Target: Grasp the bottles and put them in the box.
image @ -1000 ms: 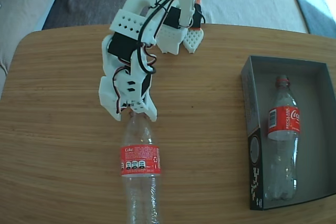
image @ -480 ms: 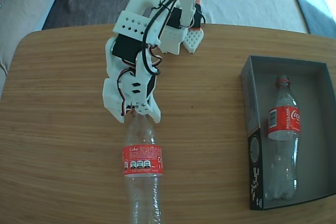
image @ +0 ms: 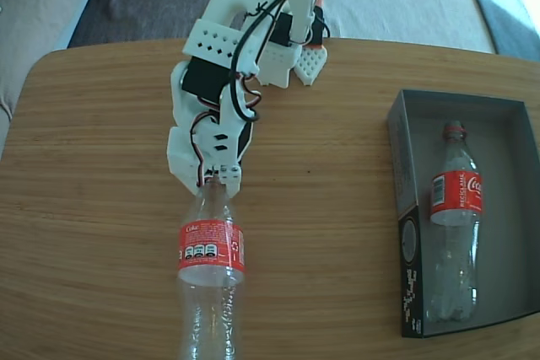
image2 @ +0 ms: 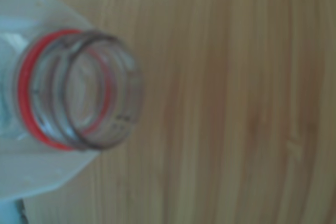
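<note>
In the fixed view, the white arm reaches down from 12 o'clock, and its fingers (image: 213, 181) sit at the neck of one of the bottles (image: 209, 271), which lies on the wooden counter (image: 93, 208) with its base running off the picture at 6 o'clock. The fingers seem clenched on the neck, but the arm covers the contact, so I cannot tell for sure. The box (image: 403, 208) stands well apart at 3 o'clock, and the other bottle (image: 456, 208) already lies inside it, mouth toward 12 o'clock.

In the wrist view, the open mouth with its red neck ring (image2: 79, 90) fills the 9 o'clock side, very close and blurred, above the wood grain; the fingers do not show clearly.

My judgement: the hold is only at the narrow, smooth neck, so the long body may swing or slip out during the lift. The bottle is nearly as long as the box, so it may catch the wall.
</note>
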Robot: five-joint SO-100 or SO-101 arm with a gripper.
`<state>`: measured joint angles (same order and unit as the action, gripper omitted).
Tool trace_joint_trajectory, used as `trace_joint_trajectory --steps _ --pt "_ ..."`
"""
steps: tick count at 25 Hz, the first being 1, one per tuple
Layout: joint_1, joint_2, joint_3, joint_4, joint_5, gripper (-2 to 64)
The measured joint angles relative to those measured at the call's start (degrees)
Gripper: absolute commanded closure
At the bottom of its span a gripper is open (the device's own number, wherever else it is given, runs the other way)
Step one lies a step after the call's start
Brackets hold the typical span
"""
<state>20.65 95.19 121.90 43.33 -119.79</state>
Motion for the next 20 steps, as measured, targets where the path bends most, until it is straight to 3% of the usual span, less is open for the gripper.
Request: trace_joint_trajectory --steps 6,8,11,20 --pt "0.2 0.1 -2.2 0.3 0.3 61.6" --pt "0.2 0.1 -5.1 2.5 0.3 61.6" --pt "-0.1 0.0 -11.4 9.8 2.3 61.6" --pt "-9.2 0.0 -28.1 31.5 25.2 61.5"
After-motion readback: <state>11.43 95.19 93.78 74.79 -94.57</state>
